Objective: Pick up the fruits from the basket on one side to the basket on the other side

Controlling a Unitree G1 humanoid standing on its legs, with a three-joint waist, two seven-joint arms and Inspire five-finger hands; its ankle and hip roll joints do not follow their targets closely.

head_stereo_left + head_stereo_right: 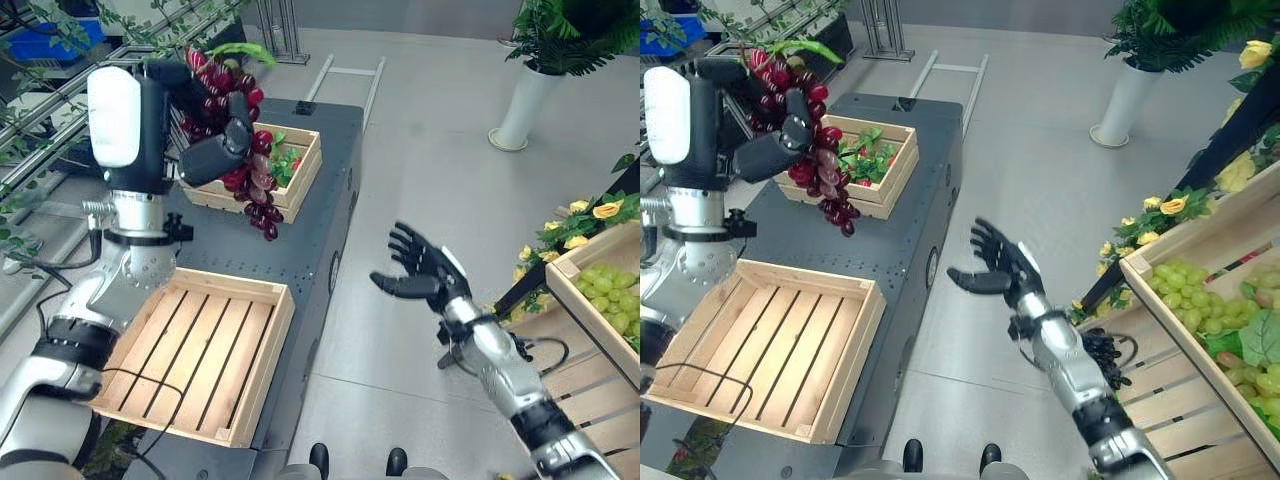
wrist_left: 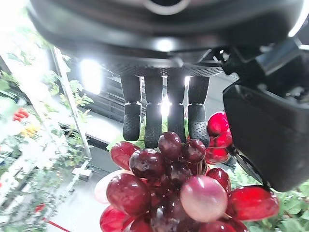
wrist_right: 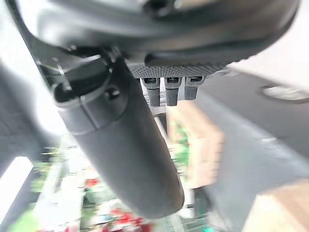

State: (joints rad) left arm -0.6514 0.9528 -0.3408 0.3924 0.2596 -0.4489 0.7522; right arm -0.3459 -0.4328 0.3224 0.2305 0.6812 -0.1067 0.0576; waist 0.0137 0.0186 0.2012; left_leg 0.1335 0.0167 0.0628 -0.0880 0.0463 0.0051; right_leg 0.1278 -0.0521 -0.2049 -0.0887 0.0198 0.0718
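A: We start at our left hand. Its fingers and thumb are curled round a bunch of red grapes, and the bunch hangs free in the air, above the near edge of the far basket. We hold it high, I think, so that the hanging end passes over the basket wall and does not drag on it.

B: And the near basket?

A: It lies on the dark desk, closer to us, and we see only bare slats inside. We judge that the grapes must go there, so the arm has to carry them toward us and lower them.

B: What about our right hand?

A: It hangs over the floor, well apart from the desk, with the fingers spread and holding nothing. It is probably on its way to grasp something.

B: What does the wrist view add?

A: The left wrist view shows the fingers pressing on the top of the bunch. The eye views show green leaves left in the far basket, and a crate of green grapes at our right.
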